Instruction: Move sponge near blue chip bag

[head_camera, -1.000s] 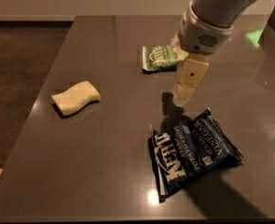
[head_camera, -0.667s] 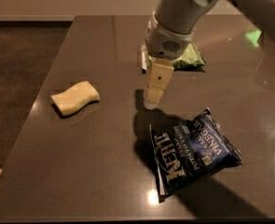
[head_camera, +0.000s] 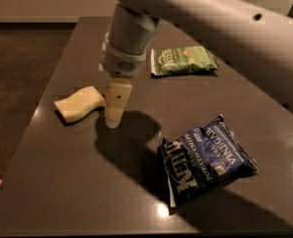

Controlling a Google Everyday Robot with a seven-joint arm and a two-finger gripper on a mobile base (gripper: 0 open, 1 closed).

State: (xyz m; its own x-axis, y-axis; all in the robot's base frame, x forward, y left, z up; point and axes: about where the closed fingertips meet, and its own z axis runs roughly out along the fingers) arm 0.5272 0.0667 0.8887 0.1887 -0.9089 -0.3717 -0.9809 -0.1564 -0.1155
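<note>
Blue chip bag (head_camera: 205, 160): crinkled, glossy, flat on the dark table (head_camera: 76, 192) at front right; white "VINEGAR" legible along its upper edge, larger white block lettering sideways beside it, not read with confidence. Green chip bag (head_camera: 183, 60): flat at the far side, pale logo panel at its left end, writing too small to read. Sponge (head_camera: 79, 103): pale yellow, wavy-sided, unmarked, at the left of the table, well apart from the blue chip bag. Gripper (head_camera: 113, 119): pointing down at a tilt, tip at or just over the tabletop, just beside the sponge's right end; contact with it not resolvable; apart or together, cannot tell. Versus 0.7 s ago: gripper shifted left and toward the front, from beside the green chip bag to the sponge's side; green chip bag now fully uncovered; sponge and both bags in the same places.
</note>
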